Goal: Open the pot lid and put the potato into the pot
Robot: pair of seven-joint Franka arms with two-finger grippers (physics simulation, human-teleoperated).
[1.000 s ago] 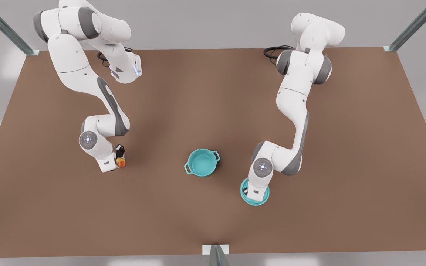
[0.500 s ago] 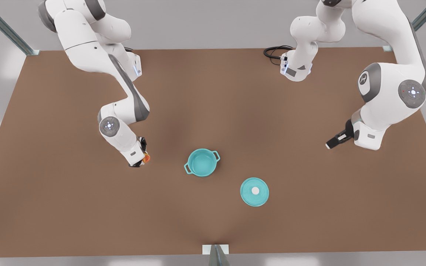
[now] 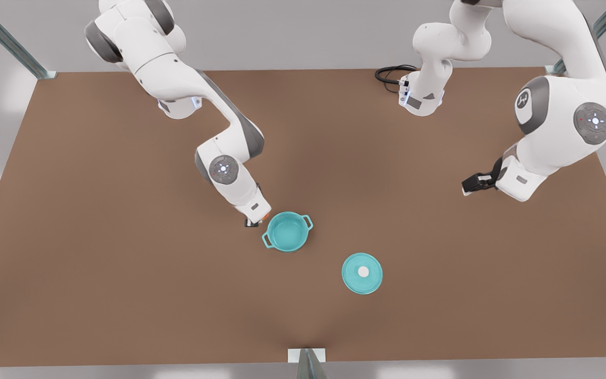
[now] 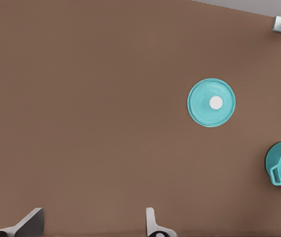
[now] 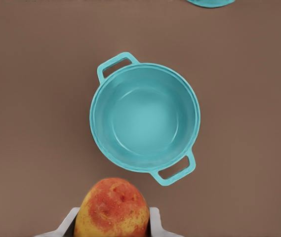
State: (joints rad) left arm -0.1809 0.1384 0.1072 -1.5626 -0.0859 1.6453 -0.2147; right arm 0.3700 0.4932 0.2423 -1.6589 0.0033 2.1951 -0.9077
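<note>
Holding the potato [image 5: 111,208] between its fingers, the right gripper [image 3: 254,217] hangs just beside the pot [image 3: 287,231], at the centre of the front view. The potato looks small, firm and rounded, so I judge it light but a little slippery; a pinch across its middle seems safest. The pot stands open and empty. The lid [image 3: 362,273] lies flat on the table [image 3: 98,273], lower right of the pot and apart from it. The left gripper [image 3: 472,183] waits at the far right, fingers spread wide, holding nothing.
</note>
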